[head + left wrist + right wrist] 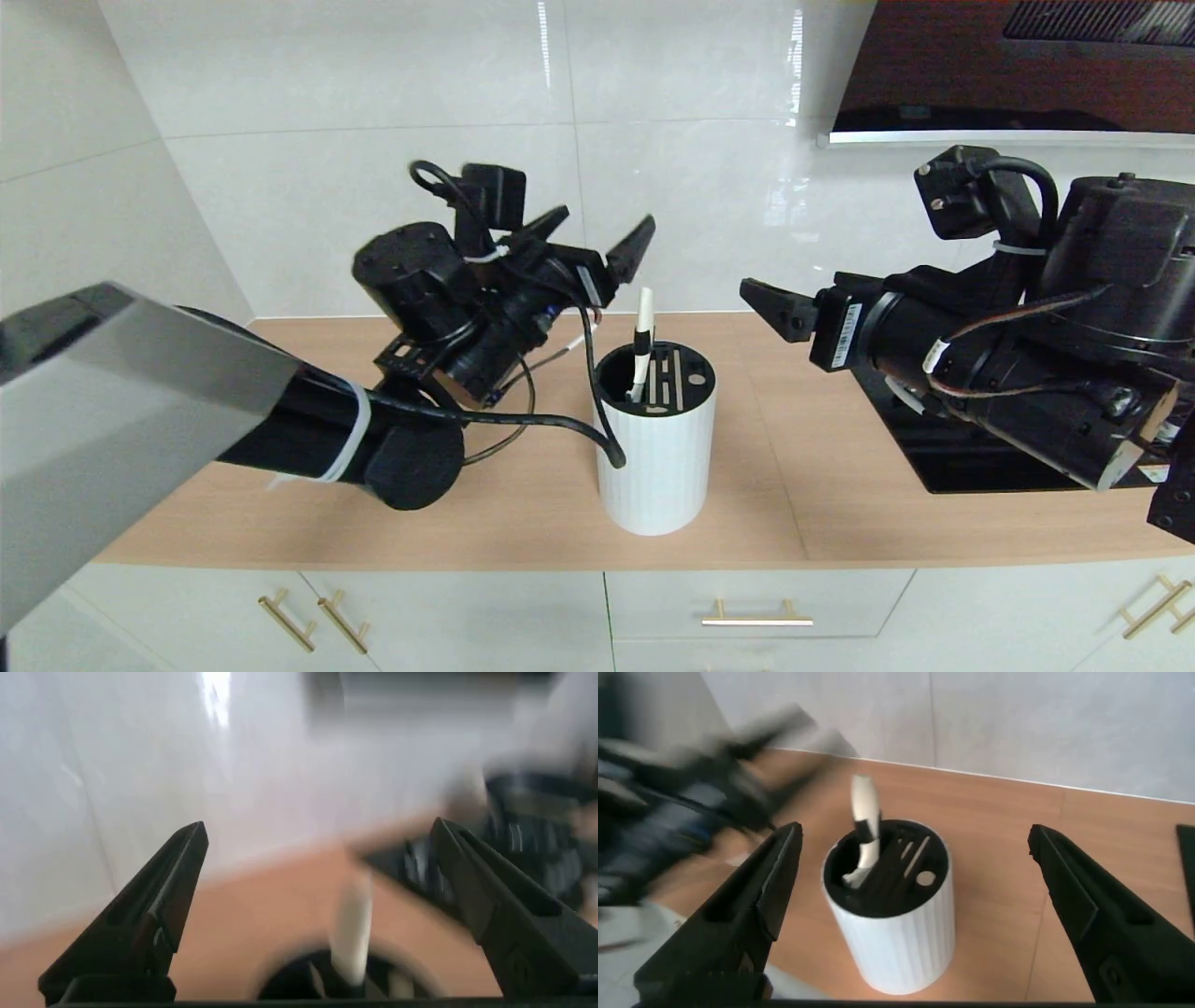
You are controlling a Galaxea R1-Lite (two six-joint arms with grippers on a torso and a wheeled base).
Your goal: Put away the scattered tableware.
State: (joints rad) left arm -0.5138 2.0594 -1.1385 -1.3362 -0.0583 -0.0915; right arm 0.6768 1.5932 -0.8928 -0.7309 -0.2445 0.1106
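Note:
A white ribbed utensil holder (653, 457) with a black slotted top stands on the wooden counter (485, 509). A white-handled utensil (642, 338) with a black band stands upright in its round opening. My left gripper (603, 222) hangs open just above and behind the holder, and the utensil handle (353, 935) stands below its fingers without touching them. My right gripper (761, 299) is open to the right of the holder, a little above its top. From that wrist, the holder (895, 929) and utensil (865, 831) sit below the spread right gripper (915, 838).
A black cooktop (943, 457) is set into the counter at the right, under my right arm. A range hood (1008, 65) hangs at the upper right. A white tiled wall (373, 93) backs the counter. White drawers with gold handles (756, 618) sit below the front edge.

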